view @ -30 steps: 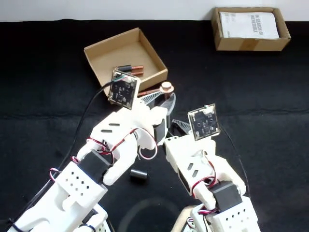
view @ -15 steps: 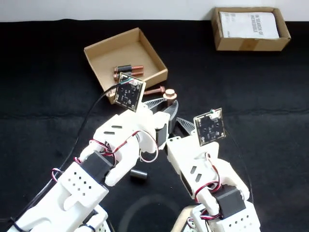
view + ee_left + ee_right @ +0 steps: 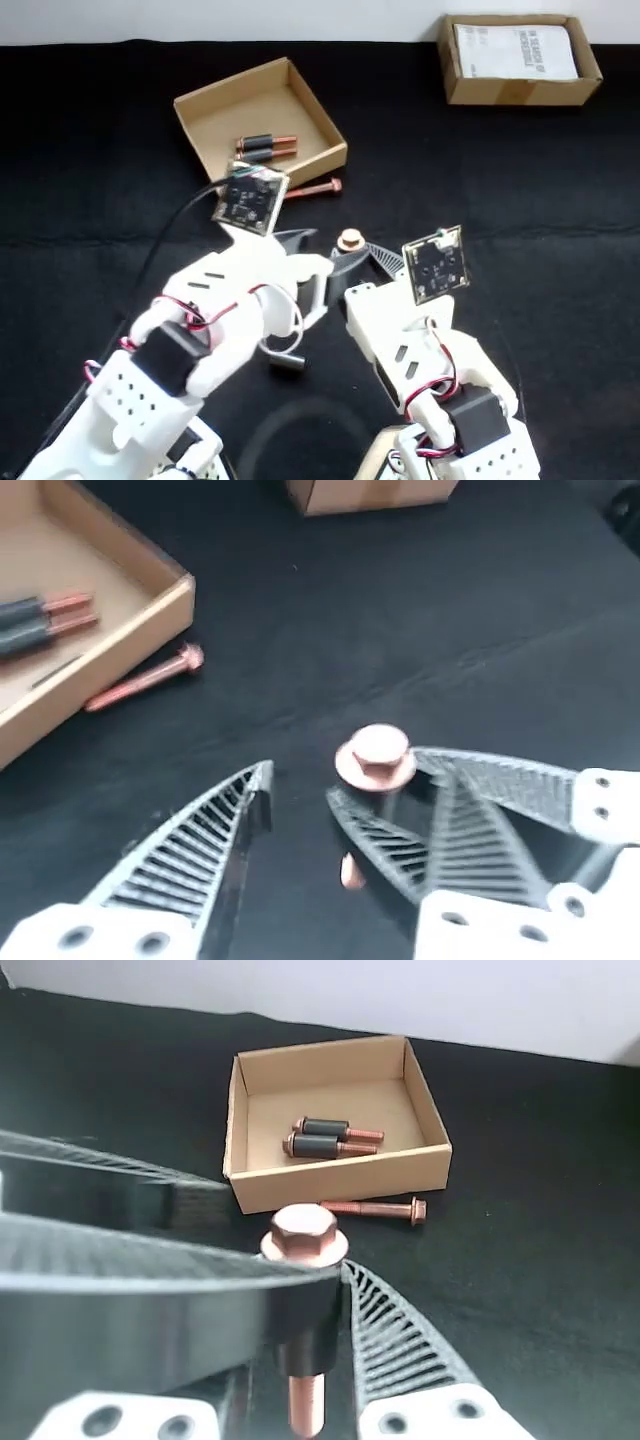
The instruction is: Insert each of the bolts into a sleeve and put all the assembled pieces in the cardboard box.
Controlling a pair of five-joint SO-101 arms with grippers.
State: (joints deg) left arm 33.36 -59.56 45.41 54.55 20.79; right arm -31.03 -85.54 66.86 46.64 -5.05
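Two boxes (image 3: 262, 110), three sleeved bolts (image 3: 265, 148), one bare bolt (image 3: 312, 187), one sleeve (image 3: 288, 363).

Fixed overhead cam plus two wrist cams.
High view looks steeply down over whole table (image 3: 100, 200), far off; both wrist views sit low and close, facing forward across it; all three share cardboard box (image 3: 205, 125) and loose bolt (image 3: 310, 187).

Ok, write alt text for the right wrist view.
The end effector grips a copper bolt upright, head up, in a black sleeve. Beyond it on the black table, an open cardboard box holds two sleeved bolts, and a bare bolt lies beside the box.
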